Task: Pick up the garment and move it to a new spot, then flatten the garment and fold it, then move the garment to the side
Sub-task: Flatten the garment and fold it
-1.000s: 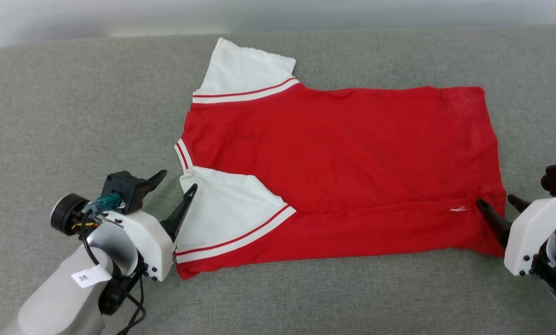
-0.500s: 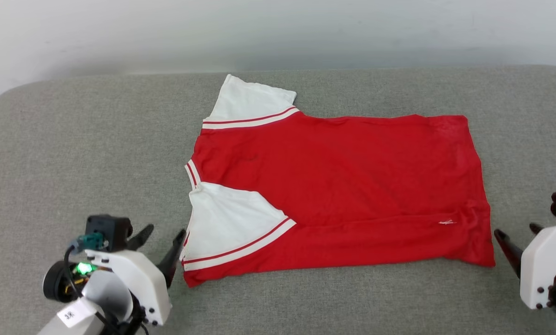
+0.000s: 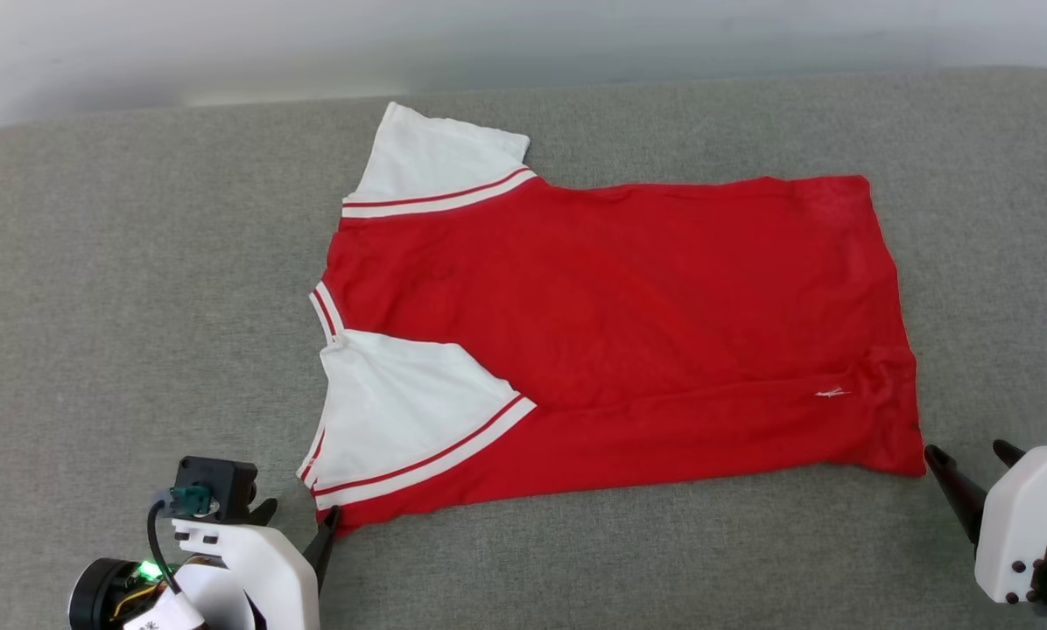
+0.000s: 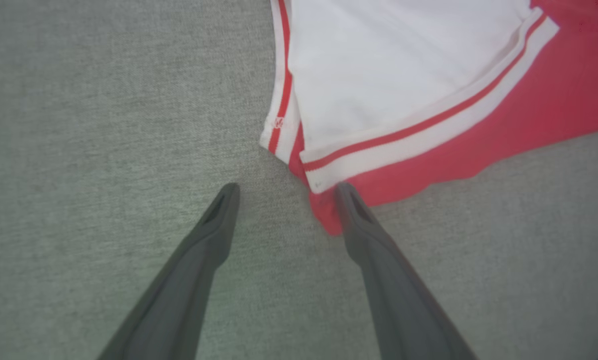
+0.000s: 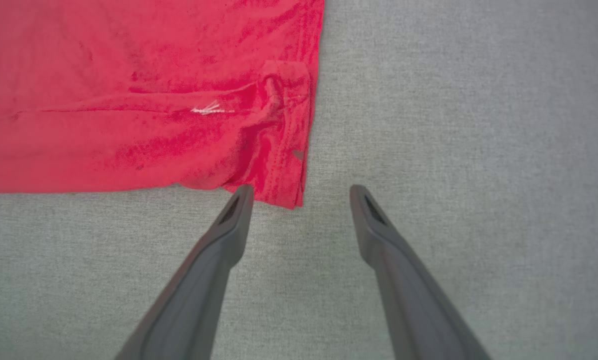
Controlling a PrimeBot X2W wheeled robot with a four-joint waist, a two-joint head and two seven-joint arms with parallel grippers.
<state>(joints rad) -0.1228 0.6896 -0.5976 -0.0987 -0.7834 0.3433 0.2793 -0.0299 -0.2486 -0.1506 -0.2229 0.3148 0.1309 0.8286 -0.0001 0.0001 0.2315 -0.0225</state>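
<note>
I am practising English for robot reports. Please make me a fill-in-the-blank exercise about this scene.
1. The garment has a red body and ____ sleeves.
2. It lies flat on a ____ surface.
3. The left gripper and the right gripper are both ____, holding nothing.
Missing words: white, grey, open.

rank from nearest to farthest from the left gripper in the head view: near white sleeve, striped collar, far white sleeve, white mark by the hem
From the left gripper:
1. Near white sleeve, just beyond its jaws.
2. Striped collar, farther ahead.
3. Far white sleeve, at the back.
4. White mark, far right.
</note>
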